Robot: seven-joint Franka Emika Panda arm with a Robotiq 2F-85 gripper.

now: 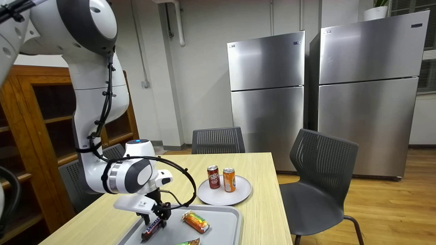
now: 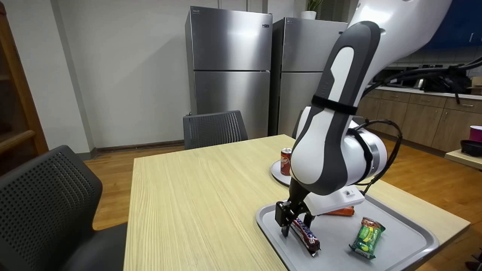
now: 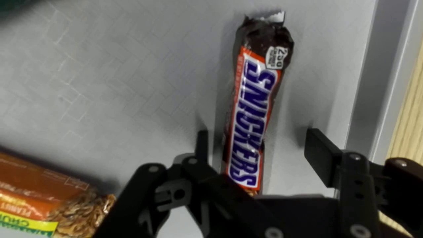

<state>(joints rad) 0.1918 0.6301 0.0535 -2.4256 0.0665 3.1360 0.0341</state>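
Note:
My gripper [image 3: 259,145] stands open around a Snickers bar [image 3: 251,122] in the wrist view. A gap shows between the bar and each of the black fingers [image 3: 322,155], wider on the right side. The bar lies flat on a grey tray [image 3: 115,82], its lower end hidden behind the gripper. In both exterior views the gripper [image 1: 155,223] is low over the tray [image 2: 331,244], fingers straddling the bar [image 2: 307,237]. An orange-wrapped snack [image 1: 196,221] rests to one side, also at the wrist view's lower left. A green-wrapped snack [image 2: 368,238] lies on the same tray.
Beyond the tray, a plate [image 1: 240,189] on the wooden table [image 2: 199,195] bears a Dr Pepper can [image 1: 213,177] and an orange can [image 1: 229,179], both upright. The tray's raised rim [image 3: 380,109] runs close to the right finger. Chairs [image 1: 323,183] surround the table.

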